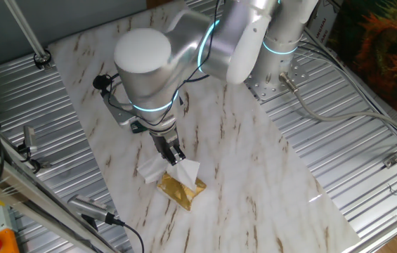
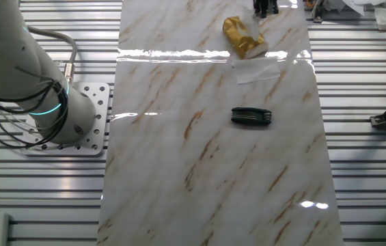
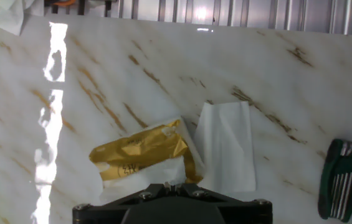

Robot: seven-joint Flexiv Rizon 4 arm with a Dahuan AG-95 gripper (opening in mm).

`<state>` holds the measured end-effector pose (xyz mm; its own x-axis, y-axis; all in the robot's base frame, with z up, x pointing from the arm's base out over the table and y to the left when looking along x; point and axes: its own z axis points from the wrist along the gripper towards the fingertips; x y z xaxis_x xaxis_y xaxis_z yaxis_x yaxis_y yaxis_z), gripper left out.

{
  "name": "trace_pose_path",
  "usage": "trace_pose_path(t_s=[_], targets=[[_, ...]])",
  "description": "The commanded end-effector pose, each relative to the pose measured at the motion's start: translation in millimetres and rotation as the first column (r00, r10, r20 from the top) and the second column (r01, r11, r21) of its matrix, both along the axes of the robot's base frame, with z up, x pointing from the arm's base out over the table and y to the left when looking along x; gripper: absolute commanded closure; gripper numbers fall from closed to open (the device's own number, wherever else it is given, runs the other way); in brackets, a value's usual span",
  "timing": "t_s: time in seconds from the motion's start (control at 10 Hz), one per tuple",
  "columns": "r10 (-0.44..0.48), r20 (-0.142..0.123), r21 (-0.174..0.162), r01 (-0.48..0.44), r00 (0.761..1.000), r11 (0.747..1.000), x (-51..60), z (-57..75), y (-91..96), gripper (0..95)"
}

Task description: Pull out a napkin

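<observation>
Opposed high views, close hand view

- A glossy, smooth marble-look finish with brown veins is shown by the tabletop (image 2: 206, 171); lamp glare is mirrored in it.
- Ribbed, dull silver metal is seen in the side panels (image 2: 363, 171).
- Shiny, crinkled gold foil is shown by the packet (image 3: 141, 151).
- Thin, soft, matt white paper is seen in the napkin (image 1: 186, 171).
- A flat, smooth, matt white paper is seen in the sheet (image 3: 227, 146).
- Matt dark plastic with bright metal blades is shown by the folding tool (image 3: 340, 180).
- Smooth, satin silver-white casing is shown by the arm (image 1: 149, 63).
</observation>
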<state>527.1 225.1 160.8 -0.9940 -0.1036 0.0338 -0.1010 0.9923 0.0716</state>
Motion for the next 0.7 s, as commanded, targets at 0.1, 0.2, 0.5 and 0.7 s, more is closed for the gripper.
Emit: trace_pose_path(t_s=[0.1, 0.2, 0.5, 0.7], targets=[[-0.003, -0.023, 0.002, 0.003, 1.0, 1.0, 1.3, 13.2, 2.1, 95.0], [-0.007, -0.032, 0.004, 0.007, 0.999, 1.0, 1.6, 27.1, 2.6, 95.0], [-0.013, -0.039, 0.006, 0.013, 0.999, 1.0, 7.8, 59.8, 4.8, 95.0], [-0.018, -0.052, 0.003, 0.019, 0.998, 1.0, 7.2, 73.5, 8.7, 95.0]])
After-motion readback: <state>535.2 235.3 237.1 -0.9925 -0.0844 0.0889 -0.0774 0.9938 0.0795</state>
